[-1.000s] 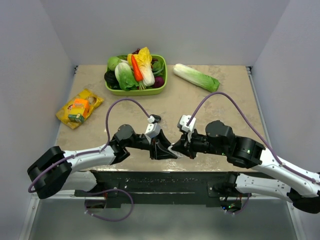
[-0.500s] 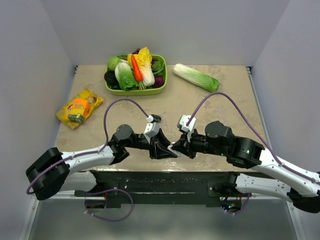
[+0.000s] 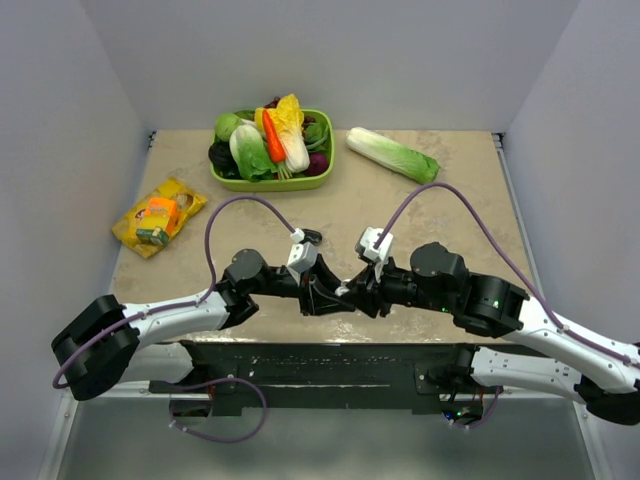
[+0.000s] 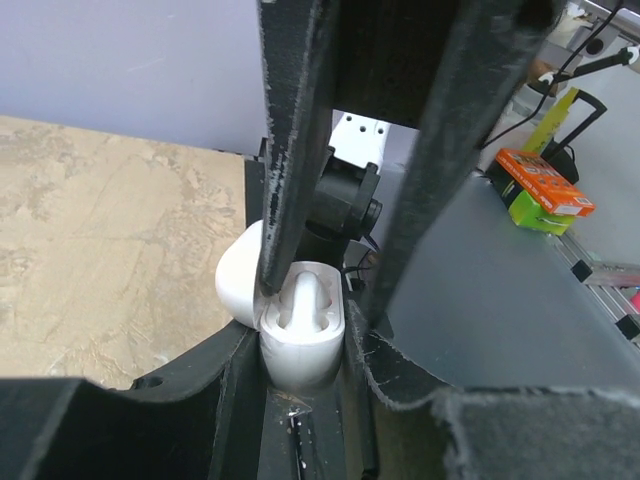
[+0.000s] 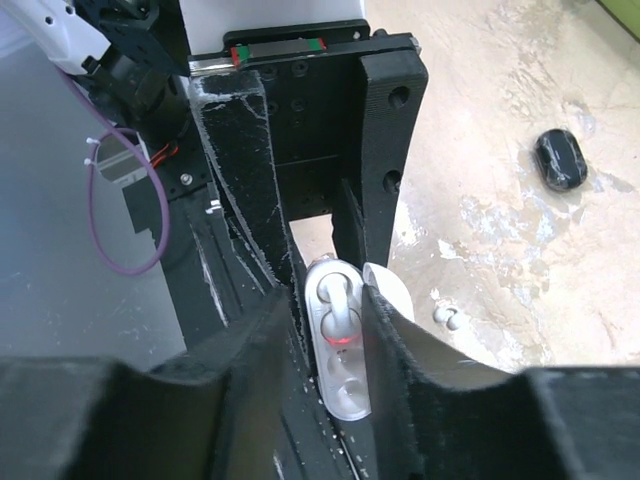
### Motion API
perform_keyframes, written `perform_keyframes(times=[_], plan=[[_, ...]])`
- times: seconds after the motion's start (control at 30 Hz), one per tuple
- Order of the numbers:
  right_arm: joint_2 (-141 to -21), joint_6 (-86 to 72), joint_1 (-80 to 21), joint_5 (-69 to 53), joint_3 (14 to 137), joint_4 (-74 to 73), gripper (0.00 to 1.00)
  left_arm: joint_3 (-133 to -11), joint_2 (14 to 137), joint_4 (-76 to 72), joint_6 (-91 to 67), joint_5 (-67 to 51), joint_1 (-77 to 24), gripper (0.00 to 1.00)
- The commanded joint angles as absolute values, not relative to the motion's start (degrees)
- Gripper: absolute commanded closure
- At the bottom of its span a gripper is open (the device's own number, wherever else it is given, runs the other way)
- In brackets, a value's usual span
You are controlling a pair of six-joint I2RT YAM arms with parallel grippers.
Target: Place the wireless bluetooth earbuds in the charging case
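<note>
Left wrist: open white oval plastic charging case [image 4: 300, 368] holds one white plastic earbud [image 4: 305, 298]; left tool [image 4: 305, 350] clamps it, right tool [image 5: 328, 300] apart.

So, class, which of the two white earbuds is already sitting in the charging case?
The earbud seated inside the open charging case; the other earbud lies loose on the table beside it.

open white charging case [image 5: 345, 388], one earbud [image 5: 337, 302] seated inside, black oval object [image 5: 560, 160] on table [image 5: 500, 235] beyond
</note>
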State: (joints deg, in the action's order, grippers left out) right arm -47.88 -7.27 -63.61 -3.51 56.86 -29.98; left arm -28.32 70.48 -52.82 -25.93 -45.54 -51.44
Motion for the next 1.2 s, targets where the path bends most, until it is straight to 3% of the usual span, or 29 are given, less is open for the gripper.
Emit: perform_keyframes(times=[0.0, 0.2, 0.43, 0.6, 0.8, 0.93, 1.03, 1.1, 1.17], plan=[[-45.6, -9.6, -63.7, 1.2, 58.7, -25.8, 0.58, -30.1, 70.6, -57.1, -25.6, -45.4, -51.6, 1.00], [-37.2, -13.4, -63.6, 13.8, 59.3, -21.8, 0.45, -28.2, 71.8, -59.9, -26.5, -44.4, -51.6, 1.00], [-37.1, -21.5, -63.6, 33.0, 52.7, -24.8, 0.44, -23.5, 69.4, -65.1, -28.6, -41.7, -51.7, 1.00], [-41.5, -27.0, -61.9, 28.0, 42.9, -20.1, 0.46, -18.6, 61.1, -63.6, -27.7, -37.5, -51.7, 1.00], [-54.9, -28.7, -59.7, 17.6, 31.8, -6.6, 0.58, -14.2, 50.6, -57.3, -25.2, -31.2, -51.8, 1.00], [-64.4, -27.5, -59.4, 17.3, 33.0, -2.8, 0.76, -12.0, 46.9, -55.3, -24.3, -28.5, -51.8, 1.00], [-69.6, -27.1, -58.5, 16.7, 34.2, -1.6, 0.83, -10.5, 45.2, -55.1, -24.4, -27.2, -51.8, 1.00], [-72.8, -27.0, -57.7, 17.3, 35.4, -2.0, 0.81, -9.5, 44.4, -55.2, -24.5, -26.5, -51.8, 1.00], [-74.0, -27.2, -56.4, 17.0, 35.8, -2.0, 0.68, -8.5, 44.0, -56.0, -24.9, -26.1, -51.8, 1.00]])
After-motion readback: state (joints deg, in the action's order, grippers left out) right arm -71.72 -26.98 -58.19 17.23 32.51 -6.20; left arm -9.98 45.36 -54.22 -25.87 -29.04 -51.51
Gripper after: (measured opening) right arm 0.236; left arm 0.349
